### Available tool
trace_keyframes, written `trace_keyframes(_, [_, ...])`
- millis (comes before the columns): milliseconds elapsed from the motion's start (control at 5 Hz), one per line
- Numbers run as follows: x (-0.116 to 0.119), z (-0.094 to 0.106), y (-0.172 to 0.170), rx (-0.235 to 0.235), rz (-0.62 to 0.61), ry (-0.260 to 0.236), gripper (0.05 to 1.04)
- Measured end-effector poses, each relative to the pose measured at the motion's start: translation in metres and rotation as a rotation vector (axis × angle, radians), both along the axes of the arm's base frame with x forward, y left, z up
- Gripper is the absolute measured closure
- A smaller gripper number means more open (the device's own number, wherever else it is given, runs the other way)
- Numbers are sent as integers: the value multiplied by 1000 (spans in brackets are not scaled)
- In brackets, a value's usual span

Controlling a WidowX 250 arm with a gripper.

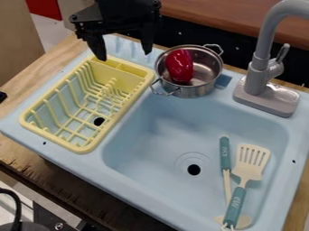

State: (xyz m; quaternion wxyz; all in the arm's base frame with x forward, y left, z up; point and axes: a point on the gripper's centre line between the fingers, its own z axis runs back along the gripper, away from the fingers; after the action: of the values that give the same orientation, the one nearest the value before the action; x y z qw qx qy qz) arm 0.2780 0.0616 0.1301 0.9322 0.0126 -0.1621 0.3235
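Observation:
The black gripper [125,50] hangs at the top left, above the back end of the yellow dish rack [124,101]. Its two fingers are spread apart with nothing between them. To its right, a steel pot [196,90] with two handles stands on the sink's back rim, beside the rack. Inside the pot lies a shiny red object [179,66], shaped like a pepper.
The light blue sink [151,158] holds a spatula [250,161] and another teal-handled utensil [225,153] at the right of its basin. A grey faucet [260,81] rises at the back right. Wooden counter [17,151] borders the left side.

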Motion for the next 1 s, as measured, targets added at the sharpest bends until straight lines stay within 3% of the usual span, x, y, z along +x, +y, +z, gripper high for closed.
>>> trace_keyframes(200, [-2,-8,0,-3,7,24,84])
trace_keyframes(400, [11,-22,2,36,55,32,85])
trace_keyframes(800, [30,-34,1,35,97,5,85])
trace_keyframes(1000, [36,-48,-6,44,97,19,85])
